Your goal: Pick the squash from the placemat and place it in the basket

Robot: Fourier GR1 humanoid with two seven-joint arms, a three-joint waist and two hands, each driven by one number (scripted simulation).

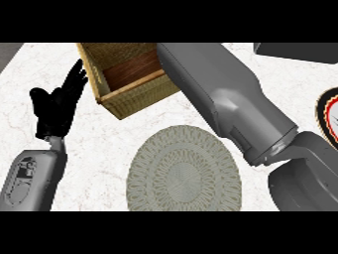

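I see placemat (184,169) bare, no squash. Right arm (223,99) reaches over basket (131,96); right fingers hidden, can't tell. Left hand (58,106) rests, fingers straight. Drop likely near.

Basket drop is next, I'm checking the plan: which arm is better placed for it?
Likely right: the right forearm reaches over the basket, its hand out of view. The left hand rests open beside it.
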